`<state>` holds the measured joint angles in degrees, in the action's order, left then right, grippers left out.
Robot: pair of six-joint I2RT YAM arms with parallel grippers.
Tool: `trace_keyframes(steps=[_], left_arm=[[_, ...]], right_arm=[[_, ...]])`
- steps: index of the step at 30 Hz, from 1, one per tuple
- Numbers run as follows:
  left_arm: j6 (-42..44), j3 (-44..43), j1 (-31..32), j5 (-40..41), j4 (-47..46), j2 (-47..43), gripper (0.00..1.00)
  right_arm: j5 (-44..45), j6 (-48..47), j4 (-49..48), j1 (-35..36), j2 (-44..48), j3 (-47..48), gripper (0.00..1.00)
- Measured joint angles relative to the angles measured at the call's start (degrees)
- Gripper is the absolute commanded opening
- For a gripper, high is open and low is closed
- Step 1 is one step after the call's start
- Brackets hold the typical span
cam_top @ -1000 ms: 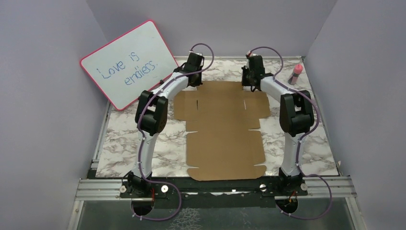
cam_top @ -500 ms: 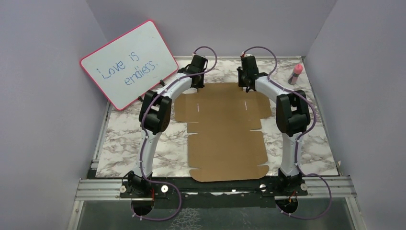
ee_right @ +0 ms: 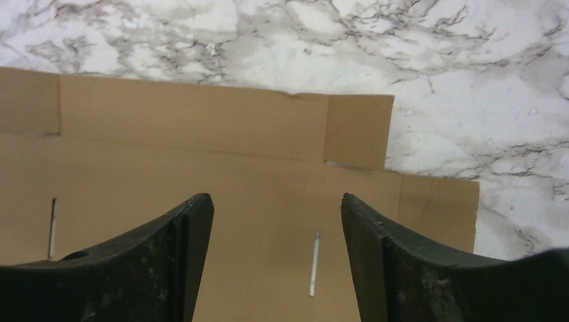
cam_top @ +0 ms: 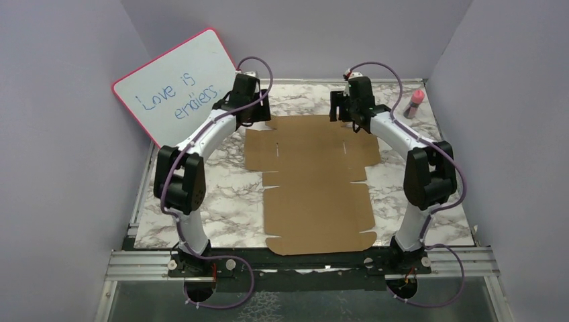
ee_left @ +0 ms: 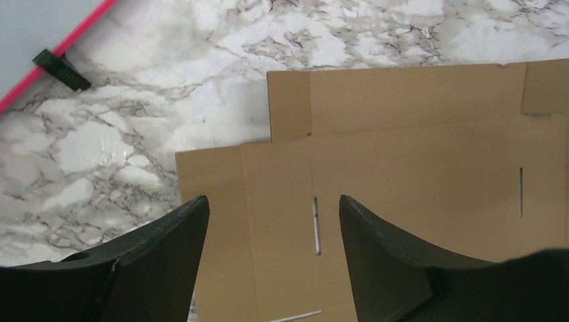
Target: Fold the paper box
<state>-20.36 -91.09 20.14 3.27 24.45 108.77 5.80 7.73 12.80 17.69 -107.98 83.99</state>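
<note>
The paper box (cam_top: 312, 181) lies flat and unfolded on the marble table, a brown cardboard sheet with flaps and slits. My left gripper (cam_top: 258, 119) hovers over its far left corner, open, with bare cardboard (ee_left: 416, 154) showing between its fingers (ee_left: 181, 235). My right gripper (cam_top: 349, 115) hovers over the far right corner, open as well, above the sheet (ee_right: 201, 161) and one of its slits. Neither gripper holds anything.
A pink-framed whiteboard (cam_top: 181, 87) leans at the back left, its edge (ee_left: 60, 47) close to the left arm. A small pink-capped bottle (cam_top: 414, 102) stands at the back right. Purple walls close in the table (cam_top: 429, 194) on three sides.
Both grippers have gone from shut to open. The left arm swung outward to the left and its wrist moved left; the right arm's elbow swung outward to the right. The cardboard stayed flat.
</note>
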Motion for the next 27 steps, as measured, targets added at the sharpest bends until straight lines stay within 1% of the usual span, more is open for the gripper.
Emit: trace_keyframes(steps=[4,8,11,12,14,17,20,22,27], left_arm=[[-2.1,10.7,-1.0,-2.5,-3.9,-8.1,0.73],[-5.2,23.7,-2.0,-6.9,-7.4,-15.7,0.73],[-8.0,32.3,-2.5,-10.6,-10.4,-20.0,0.73],[-8.7,33.3,-2.6,-11.7,-11.2,-20.4,0.73],[-10.3,38.3,-3.0,-13.7,-12.5,-22.8,0.73],[-13.9,45.2,-3.2,-17.9,-17.6,-25.2,0.73],[-17.4,50.0,-3.1,-21.0,-21.7,-25.9,0.73],[-19.1,51.6,-3.1,-22.6,-23.6,-25.8,0.73],[-23.1,53.0,-3.1,-25.5,-28.3,-24.8,0.73]], right_arm=[[-5.0,1.4,-1.1,0.0,3.9,-5.6,0.77],[-11.6,4.2,-3.0,0.7,7.0,-12.3,0.78],[-17.0,6.4,-5.7,1.8,9.2,-17.9,0.78],[-19.0,7.3,-6.8,2.0,9.9,-19.8,0.78],[-22.7,9.0,-9.4,2.5,11.0,-23.3,0.78],[-28.1,11.8,-13.7,3.0,11.8,-27.9,0.78],[-32.3,14.6,-17.8,3.3,11.9,-32.0,0.78],[-34.4,16.0,-19.8,3.4,11.9,-34.2,0.78],[-37.5,18.6,-24.2,4.0,11.3,-37.2,0.78]])
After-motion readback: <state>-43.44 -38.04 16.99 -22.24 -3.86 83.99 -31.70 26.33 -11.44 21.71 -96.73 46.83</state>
